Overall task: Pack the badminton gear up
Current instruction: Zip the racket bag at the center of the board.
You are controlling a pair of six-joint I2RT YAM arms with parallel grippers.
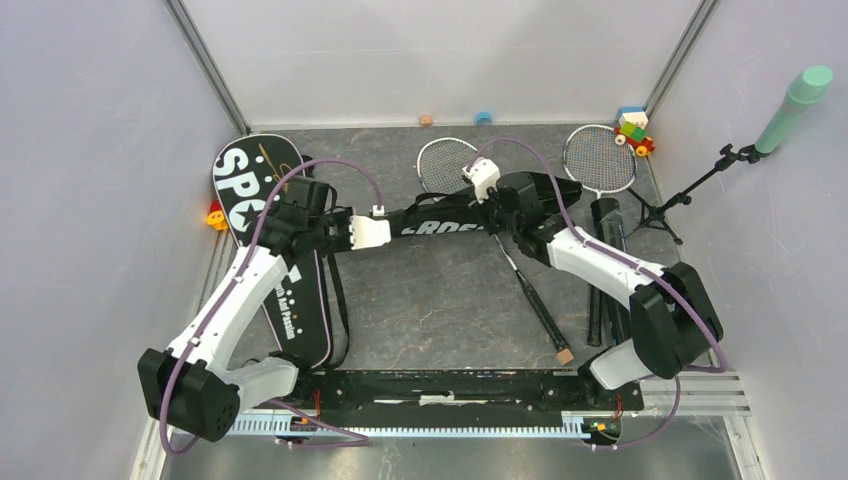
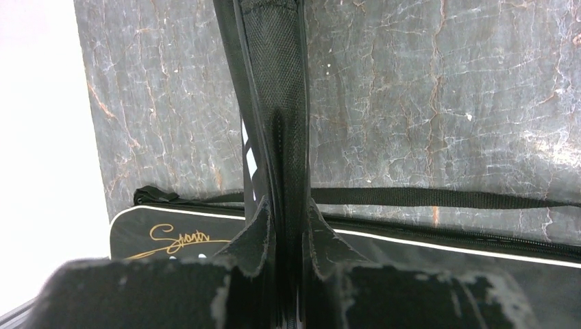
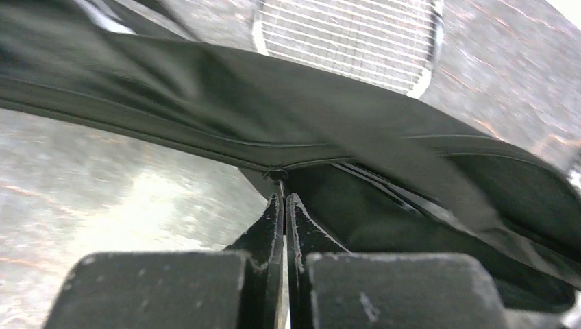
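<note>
The black "CROSSWAY" racket bag (image 1: 440,225) is held up between my two grippers over mid-table. My left gripper (image 1: 388,226) is shut on its narrow end (image 2: 284,123). My right gripper (image 1: 497,218) is shut on the bag's zipper pull (image 3: 281,179), with the bag's opening (image 3: 384,205) just past the fingers. One racket (image 1: 447,165) lies behind and under the bag, its handle running to the front right; its strung head shows in the right wrist view (image 3: 349,34). A second racket (image 1: 598,158) lies at the back right. The "SPORT" bag (image 1: 250,190) lies on the left. No shuttlecocks are in view.
A long black tube (image 1: 605,270) lies at the right by the right arm. A mint-green microphone (image 1: 795,105) stands on a black stand (image 1: 690,195) at the far right. Toy blocks (image 1: 632,130) sit in the back right corner. A small orange toy (image 1: 215,215) lies by the left wall.
</note>
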